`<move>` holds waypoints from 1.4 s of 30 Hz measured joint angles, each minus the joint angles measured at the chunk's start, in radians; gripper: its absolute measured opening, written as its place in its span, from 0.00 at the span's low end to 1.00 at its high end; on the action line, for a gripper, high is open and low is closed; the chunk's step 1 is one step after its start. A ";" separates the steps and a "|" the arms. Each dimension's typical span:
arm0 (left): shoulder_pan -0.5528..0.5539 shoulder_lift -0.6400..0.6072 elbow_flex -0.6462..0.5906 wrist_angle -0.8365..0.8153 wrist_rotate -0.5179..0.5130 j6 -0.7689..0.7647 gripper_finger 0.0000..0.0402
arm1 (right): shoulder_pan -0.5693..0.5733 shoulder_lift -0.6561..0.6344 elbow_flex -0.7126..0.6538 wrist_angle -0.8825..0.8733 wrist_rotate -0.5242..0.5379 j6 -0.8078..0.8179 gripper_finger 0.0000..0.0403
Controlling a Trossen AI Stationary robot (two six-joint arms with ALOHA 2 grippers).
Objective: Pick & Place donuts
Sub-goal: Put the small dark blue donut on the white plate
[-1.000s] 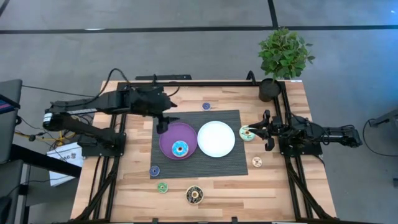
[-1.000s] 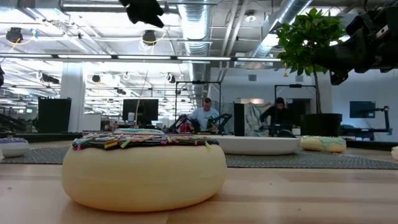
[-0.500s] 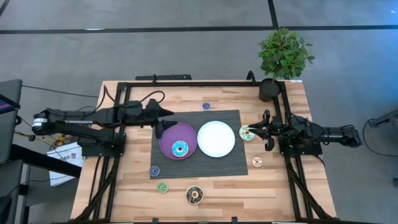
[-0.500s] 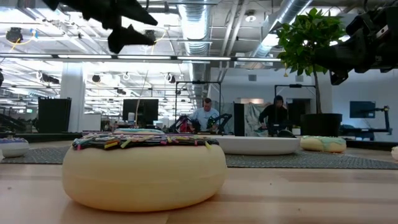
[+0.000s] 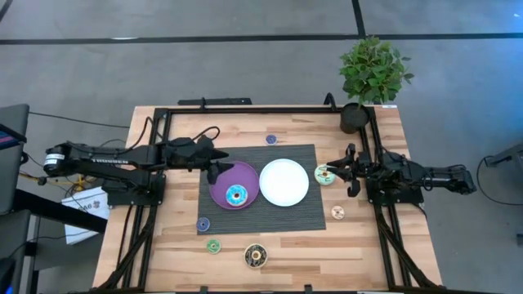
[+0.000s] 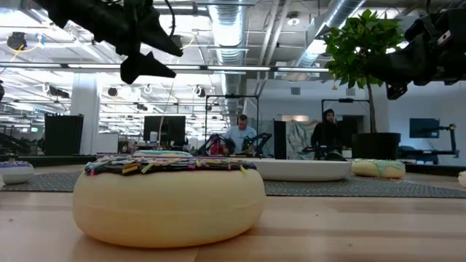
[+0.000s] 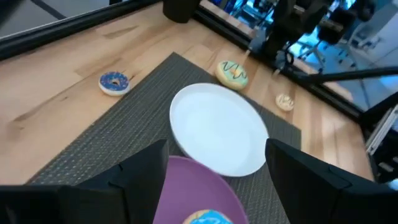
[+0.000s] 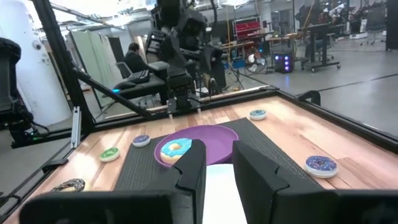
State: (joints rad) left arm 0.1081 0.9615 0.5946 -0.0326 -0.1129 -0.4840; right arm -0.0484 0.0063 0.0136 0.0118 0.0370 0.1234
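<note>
Well below right jaws, green-iced donut (image 5: 324, 175)

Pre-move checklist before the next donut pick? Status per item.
1. Left gripper empty and open: ok, fingers spread in the left wrist view, nothing between them.
2. Right gripper empty: ok, nothing shows between its narrowly parted fingers in the right wrist view.
3. Purple plate holds a donut: ok, cyan donut lies in it.
4. White plate free to receive: ok, nothing on it.
5. Green donut reachable by the right gripper: ok, it lies just off the mat's edge, well below that gripper.
6. Right gripper touching the green donut: no.
</note>
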 joint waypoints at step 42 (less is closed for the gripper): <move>0.133 -0.061 -0.006 -0.093 0.160 0.335 0.65 | -0.451 1.793 1.524 -0.688 0.077 0.261 0.15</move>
State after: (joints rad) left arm 0.2410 0.9001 0.5883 -0.1260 0.0474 -0.1494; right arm -0.4998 1.7989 1.5374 -0.6764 0.1137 0.3847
